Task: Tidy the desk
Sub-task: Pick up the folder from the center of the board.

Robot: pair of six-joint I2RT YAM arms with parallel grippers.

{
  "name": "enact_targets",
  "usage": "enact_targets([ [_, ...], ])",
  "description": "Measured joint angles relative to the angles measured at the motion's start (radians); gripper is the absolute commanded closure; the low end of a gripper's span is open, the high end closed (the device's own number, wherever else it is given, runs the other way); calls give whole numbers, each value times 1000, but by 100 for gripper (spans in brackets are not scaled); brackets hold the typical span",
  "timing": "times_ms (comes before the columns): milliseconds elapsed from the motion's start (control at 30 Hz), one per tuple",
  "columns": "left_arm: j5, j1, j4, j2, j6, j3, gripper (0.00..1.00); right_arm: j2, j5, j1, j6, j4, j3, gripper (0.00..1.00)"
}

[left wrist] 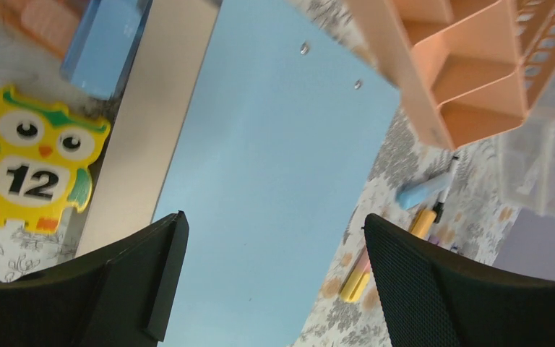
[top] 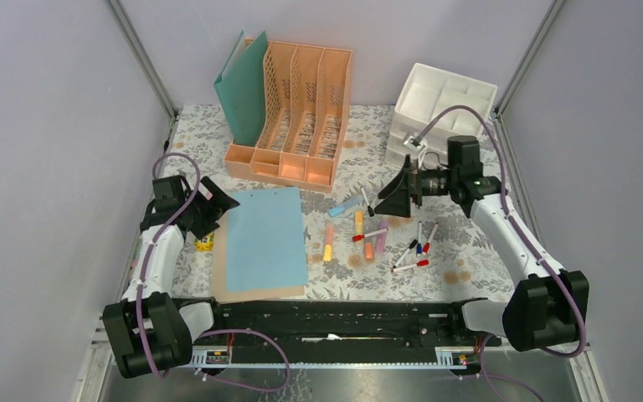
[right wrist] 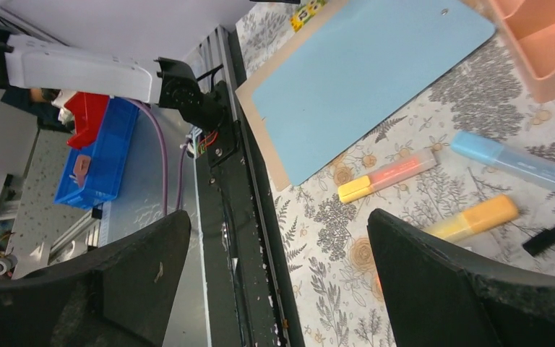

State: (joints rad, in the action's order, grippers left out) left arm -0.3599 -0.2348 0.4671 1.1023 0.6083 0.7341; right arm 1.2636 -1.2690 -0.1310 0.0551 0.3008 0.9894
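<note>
Floral-cloth counter point(top: 343, 276) fills scene; highlighters point(top: 357, 222) and pens scattered centre-right. Both left fingers point(left wrist: 152, 267) and right fingers point(right wrist: 433, 282) spread, holding nothing. Left hovers over blue folder point(left wrist: 274, 166). Probably best: come in low at folder's edge, slide one finger under, close gently.

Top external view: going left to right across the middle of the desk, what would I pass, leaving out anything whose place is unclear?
left gripper → blue sheet on its brown board → yellow-and-pink highlighter → orange highlighter → cluster of thin markers
</note>
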Motion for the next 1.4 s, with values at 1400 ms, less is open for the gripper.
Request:
enact_targets([
  [1400, 148, 106, 140, 203, 3, -68, 36, 635, 876, -671, -639, -593, 22, 1],
])
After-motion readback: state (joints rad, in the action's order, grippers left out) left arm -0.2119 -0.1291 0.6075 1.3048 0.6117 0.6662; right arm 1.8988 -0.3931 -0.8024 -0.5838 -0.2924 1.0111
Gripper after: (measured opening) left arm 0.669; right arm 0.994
